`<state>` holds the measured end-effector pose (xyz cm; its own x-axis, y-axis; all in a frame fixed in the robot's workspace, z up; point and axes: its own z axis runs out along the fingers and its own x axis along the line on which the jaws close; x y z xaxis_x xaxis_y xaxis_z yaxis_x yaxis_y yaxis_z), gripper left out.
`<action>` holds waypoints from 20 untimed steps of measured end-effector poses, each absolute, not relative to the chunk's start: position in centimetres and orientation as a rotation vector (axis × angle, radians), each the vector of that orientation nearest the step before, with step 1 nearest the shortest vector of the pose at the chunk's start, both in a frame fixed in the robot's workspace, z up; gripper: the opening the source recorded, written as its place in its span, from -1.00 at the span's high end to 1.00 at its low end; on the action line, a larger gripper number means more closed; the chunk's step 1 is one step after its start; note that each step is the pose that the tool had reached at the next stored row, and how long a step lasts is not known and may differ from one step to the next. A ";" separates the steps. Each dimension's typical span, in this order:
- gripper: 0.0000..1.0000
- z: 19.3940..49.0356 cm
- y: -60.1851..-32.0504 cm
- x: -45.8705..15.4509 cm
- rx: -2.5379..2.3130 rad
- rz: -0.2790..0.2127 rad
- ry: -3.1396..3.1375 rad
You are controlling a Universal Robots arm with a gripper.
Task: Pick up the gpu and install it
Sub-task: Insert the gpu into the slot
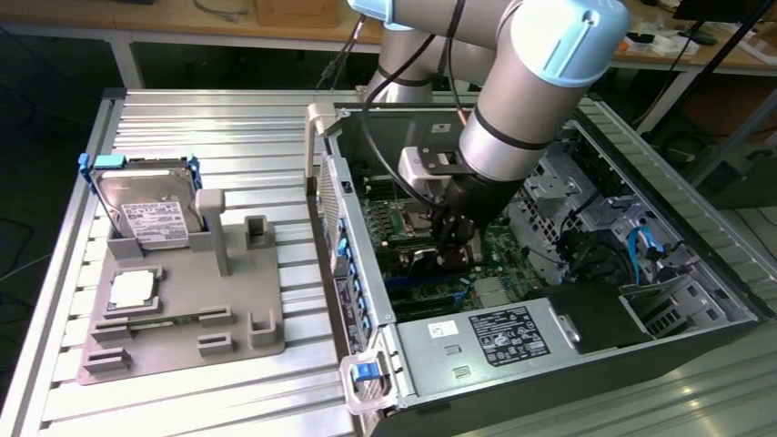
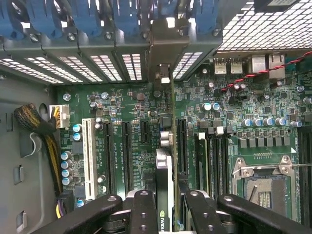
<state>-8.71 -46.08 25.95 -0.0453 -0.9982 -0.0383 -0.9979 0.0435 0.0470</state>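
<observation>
Install step in hand: my gripper (image 2: 166,212) is clenched on the gpu (image 2: 164,178), which is held edge-on over the motherboard (image 2: 131,97) inside the case (image 1: 326,182). The hard drive (image 1: 152,214) waits on the bench (image 1: 182,118), nine o'clock of the case in the exterior view. The card may be touching its slot; I can't tell. Seating calls for a square, straight press.
</observation>
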 end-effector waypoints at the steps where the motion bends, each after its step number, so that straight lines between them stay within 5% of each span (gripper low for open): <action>1: 0.46 26.0 -46.1 -8.7 2.167 -0.095 -2.266; 20: 0.46 26.1 -46.5 -8.7 2.168 -0.098 -2.267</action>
